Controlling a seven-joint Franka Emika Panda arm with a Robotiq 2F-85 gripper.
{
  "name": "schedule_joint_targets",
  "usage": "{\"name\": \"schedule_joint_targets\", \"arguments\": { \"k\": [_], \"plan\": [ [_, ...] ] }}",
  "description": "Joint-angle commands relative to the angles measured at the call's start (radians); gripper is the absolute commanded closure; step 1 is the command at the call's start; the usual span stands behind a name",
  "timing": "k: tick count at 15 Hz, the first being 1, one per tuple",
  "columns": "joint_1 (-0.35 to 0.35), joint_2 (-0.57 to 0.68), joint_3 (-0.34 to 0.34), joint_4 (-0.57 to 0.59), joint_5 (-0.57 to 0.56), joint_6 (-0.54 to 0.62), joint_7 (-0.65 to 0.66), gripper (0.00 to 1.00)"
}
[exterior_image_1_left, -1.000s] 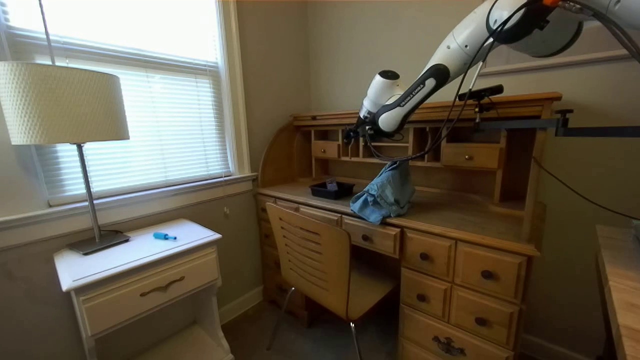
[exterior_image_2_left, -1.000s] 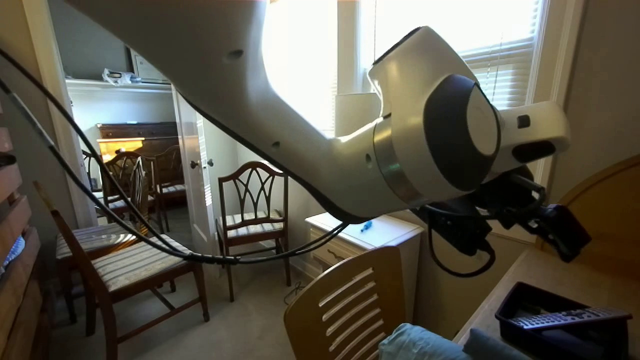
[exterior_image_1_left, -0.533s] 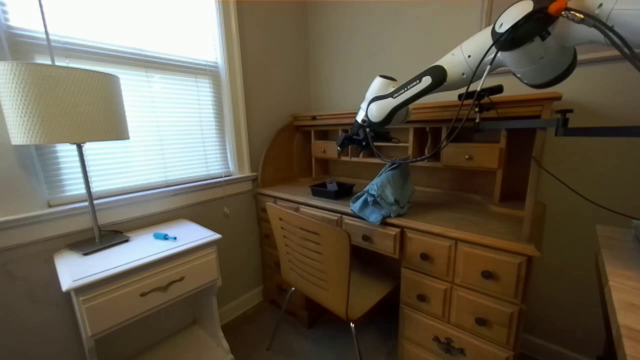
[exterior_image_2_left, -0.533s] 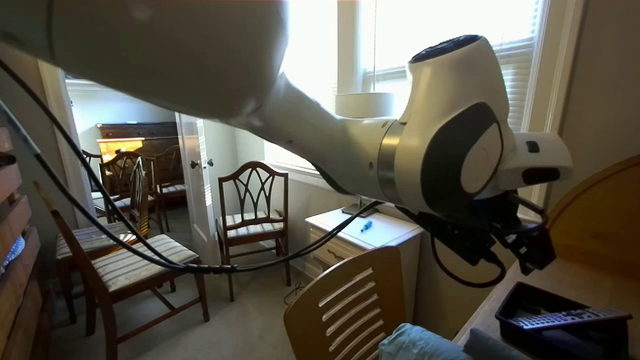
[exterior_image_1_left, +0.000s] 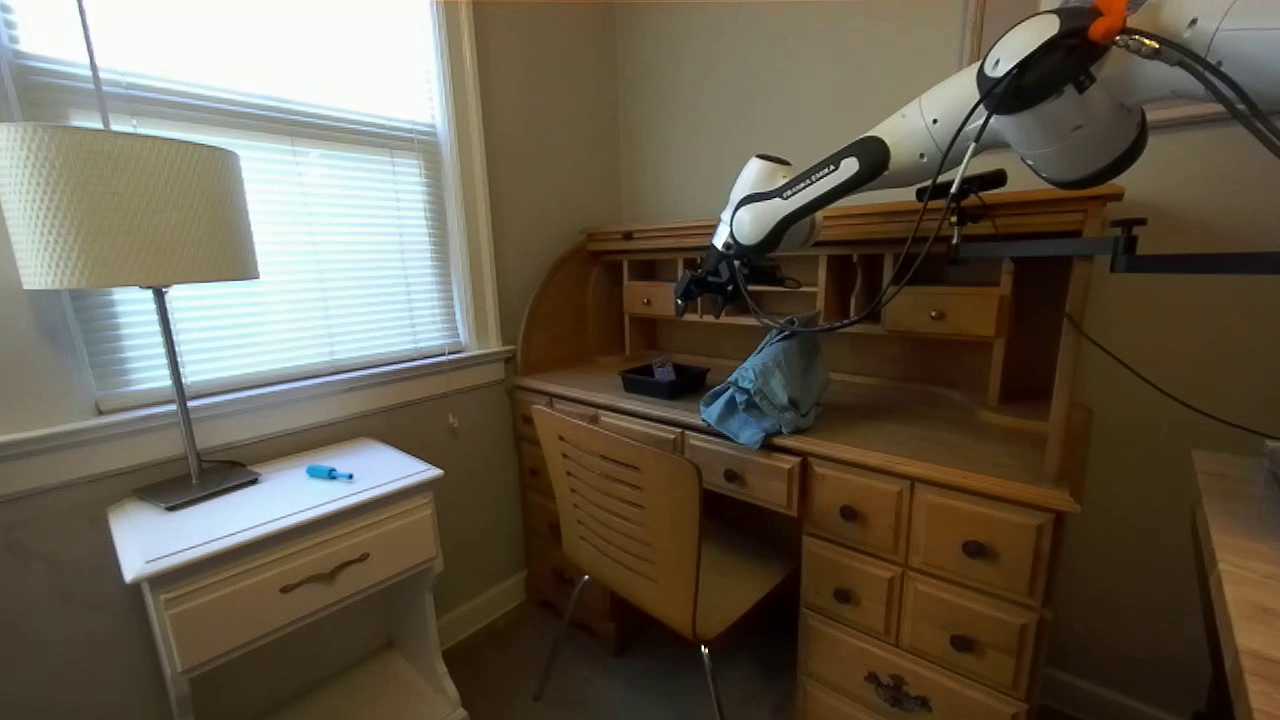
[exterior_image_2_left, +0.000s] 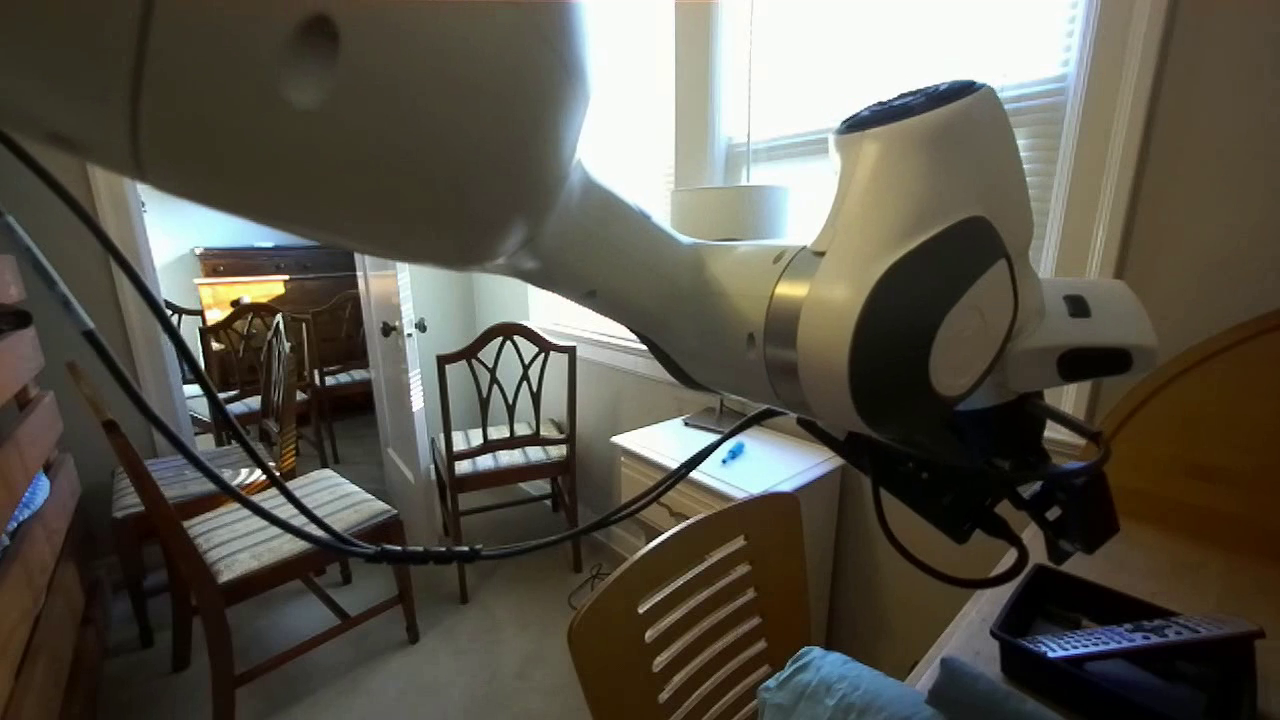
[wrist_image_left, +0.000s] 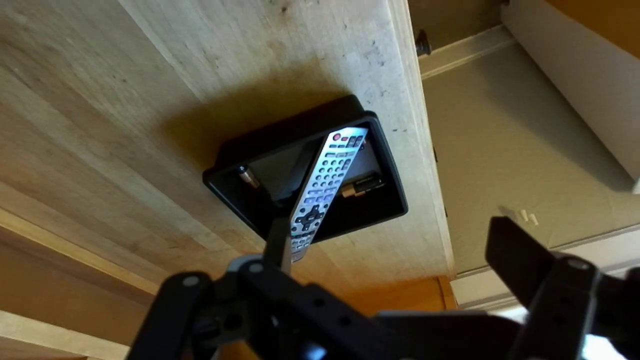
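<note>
Over the wooden desk (exterior_image_1_left: 930, 425), we now have the gripper (wrist_image_left: 389, 233) tipped lower, empty jaws wide apart, so it faces the remote (wrist_image_left: 322, 190) jutting from the black tray (wrist_image_left: 295, 130).

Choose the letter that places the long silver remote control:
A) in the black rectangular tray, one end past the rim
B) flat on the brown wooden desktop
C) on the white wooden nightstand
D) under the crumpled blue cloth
A: the wrist view shows the silver remote control slanting across the black tray, one end jutting past its rim.
</note>
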Motion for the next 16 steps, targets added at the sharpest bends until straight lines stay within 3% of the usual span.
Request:
{"name": "schedule_joint_targets", "arguments": {
  "k": [1, 7, 8, 9, 10, 12, 13, 16],
  "plan": [
    [0.05, 0.075, 0.012, 0.135, 0.081, -0.127, -0.156, 0.0],
    [0.121, 0.168, 0.044, 0.362, 0.136, -0.363, -0.381, 0.0],
    [0.174, 0.13, -0.106, 0.359, 0.303, -0.354, -0.427, 0.0],
    [0.191, 0.138, -0.141, 0.388, 0.358, -0.373, -0.452, 0.0],
    [0.163, 0.16, -0.053, 0.398, 0.259, -0.396, -0.432, 0.0],
    [0.175, 0.155, -0.071, 0.411, 0.284, -0.42, -0.432, 0.0],
    [0.16, 0.123, -0.081, 0.338, 0.264, -0.376, -0.403, 0.0],
    [0.164, 0.125, -0.08, 0.352, 0.264, -0.393, -0.403, 0.0]
  ]
}}
